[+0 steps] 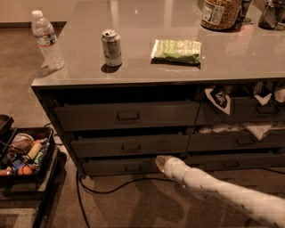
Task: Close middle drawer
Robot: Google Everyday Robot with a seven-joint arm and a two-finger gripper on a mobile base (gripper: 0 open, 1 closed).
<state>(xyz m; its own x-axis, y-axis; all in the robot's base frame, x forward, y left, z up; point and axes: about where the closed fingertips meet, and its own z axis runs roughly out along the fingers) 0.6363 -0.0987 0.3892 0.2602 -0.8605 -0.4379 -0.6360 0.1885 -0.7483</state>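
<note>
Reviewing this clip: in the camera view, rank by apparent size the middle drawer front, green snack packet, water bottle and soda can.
1. middle drawer front
2-3. green snack packet and water bottle: they look alike, so not ranked
4. soda can
The hand sits low, just below that drawer front's right end.

Grey counter (147, 67) — bottle (47, 41), can (111, 47), green packet (177, 51), jar (220, 13) — jaws down at lowest drawer (120, 167).

The single camera looks forward and steeply down from above and behind the arm, fairly close. The hand (161, 163) sits low, centre frame, at the front face of the bench (147, 75), whose top lies beyond it.
</note>
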